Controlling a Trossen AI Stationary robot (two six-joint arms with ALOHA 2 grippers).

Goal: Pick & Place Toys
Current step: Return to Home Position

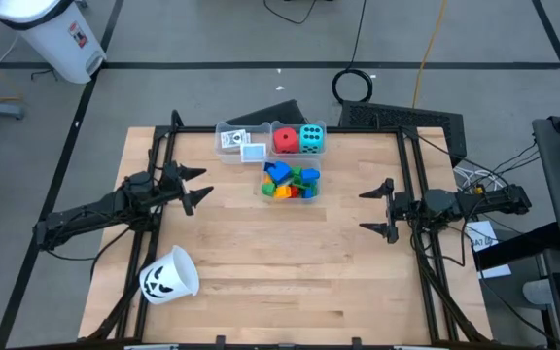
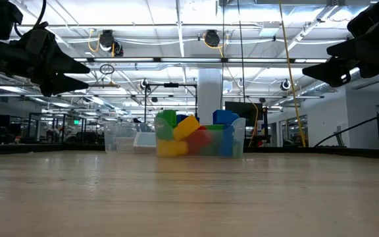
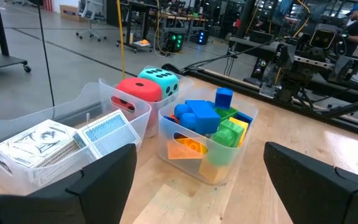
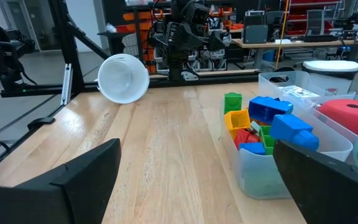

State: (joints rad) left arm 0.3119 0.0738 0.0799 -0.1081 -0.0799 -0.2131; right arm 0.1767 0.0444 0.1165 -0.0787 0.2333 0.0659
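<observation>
Since blocks [image 1: 290, 182] fill the clear bin [image 1: 263, 185] just nearer than the far-edge bins [image 1: 224, 130] holding the red die [image 1: 286, 140], cyan die [image 1: 311, 138] and picture cards [image 1: 236, 140], with none loose on the surface [image 1: 290, 262], sorting looks done, only arm parking left. Left gripper [image 1: 199, 188] by the left edge and right gripper [image 1: 365, 210] by the right edge hover empty, fingers wide. High view shows the pumpkin face on the tipped cup [image 1: 168, 275] by the near left corner; right wrist view only its open mouth.

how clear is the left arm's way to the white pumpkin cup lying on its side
Probably yes: the left gripper is open above the table, and nothing lies between it and the white cup. The cup sits back toward that arm's own side, so the arm may need to fold in.
</observation>
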